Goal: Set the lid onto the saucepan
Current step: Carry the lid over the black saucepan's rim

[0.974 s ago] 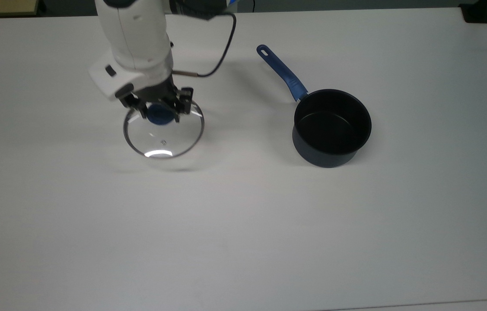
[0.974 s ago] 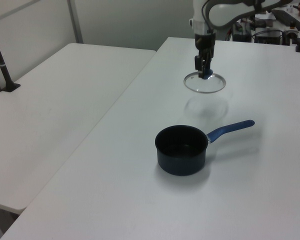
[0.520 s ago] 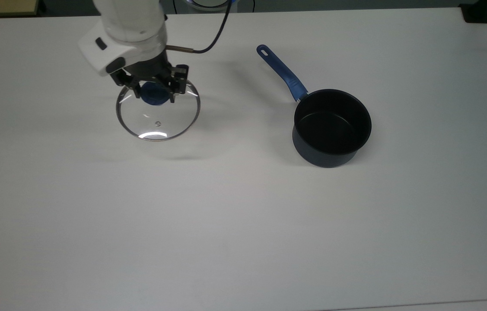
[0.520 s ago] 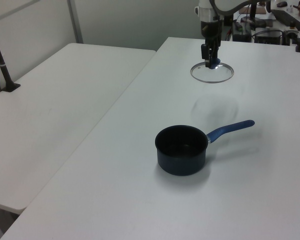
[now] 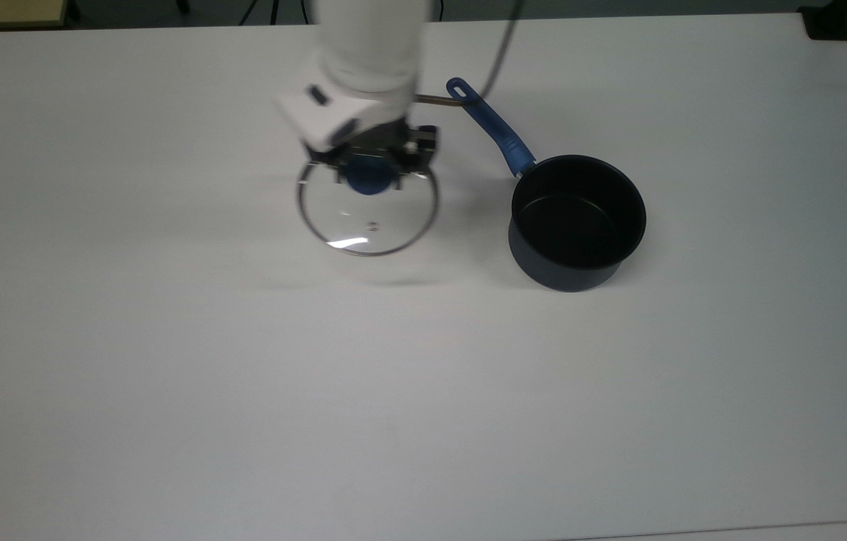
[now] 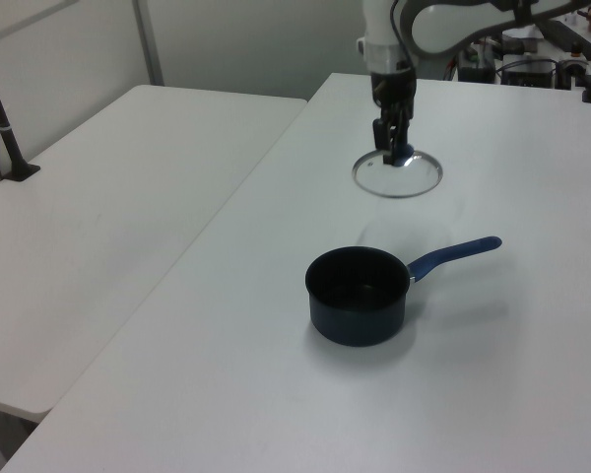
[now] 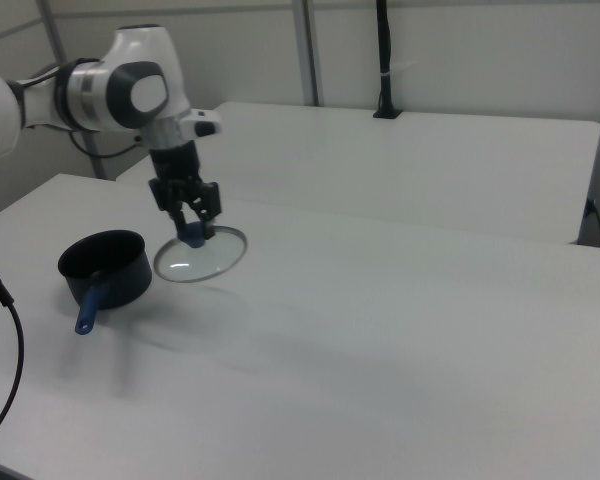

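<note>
Lid held aloft beside the saucepan

Table spreads white across the lower frame of the top view. Right of centre sits the saucepan, upright, handle pointing to the upper left. Left of it, near but apart, the lid hangs above its shadow, roughly level. Gripper is clamped on the lid's blue knob, arm rising to the top edge.

The arm is built of glossy white rounded shells with a dark grey disc at one joint, seen in the right view. Its last link ends in a white boxy flange bearing a small dark mark. Below sits the black two-finger end effector. A thin dark cable trails from the wrist.
</note>
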{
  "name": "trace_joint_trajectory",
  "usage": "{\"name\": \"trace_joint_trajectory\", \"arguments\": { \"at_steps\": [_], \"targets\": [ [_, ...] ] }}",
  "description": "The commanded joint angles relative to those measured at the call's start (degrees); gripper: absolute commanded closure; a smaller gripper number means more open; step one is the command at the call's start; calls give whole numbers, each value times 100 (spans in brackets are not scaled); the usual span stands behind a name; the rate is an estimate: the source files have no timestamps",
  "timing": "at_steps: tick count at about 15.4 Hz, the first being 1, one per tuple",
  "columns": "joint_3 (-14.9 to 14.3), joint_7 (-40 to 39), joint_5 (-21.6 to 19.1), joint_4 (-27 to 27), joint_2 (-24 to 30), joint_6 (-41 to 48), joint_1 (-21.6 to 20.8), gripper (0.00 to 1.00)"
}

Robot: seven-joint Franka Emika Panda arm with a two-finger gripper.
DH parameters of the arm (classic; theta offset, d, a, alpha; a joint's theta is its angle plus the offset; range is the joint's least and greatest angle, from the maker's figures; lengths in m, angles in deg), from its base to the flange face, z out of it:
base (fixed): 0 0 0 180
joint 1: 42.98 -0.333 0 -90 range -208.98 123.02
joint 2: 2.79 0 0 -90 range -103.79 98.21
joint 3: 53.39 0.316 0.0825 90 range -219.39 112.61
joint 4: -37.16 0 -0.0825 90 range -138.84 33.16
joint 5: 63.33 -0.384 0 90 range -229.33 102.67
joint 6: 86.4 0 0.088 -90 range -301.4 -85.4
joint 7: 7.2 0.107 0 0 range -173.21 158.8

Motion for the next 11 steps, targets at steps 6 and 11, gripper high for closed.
{"name": "trace_joint_trajectory", "arguments": {
  "at_steps": [6,11],
  "targets": [
    [-305,815,-227,380,-290,57,-1473,47],
    [-482,816,-649,477,-474,-197,-1913,47]
  ]
}}
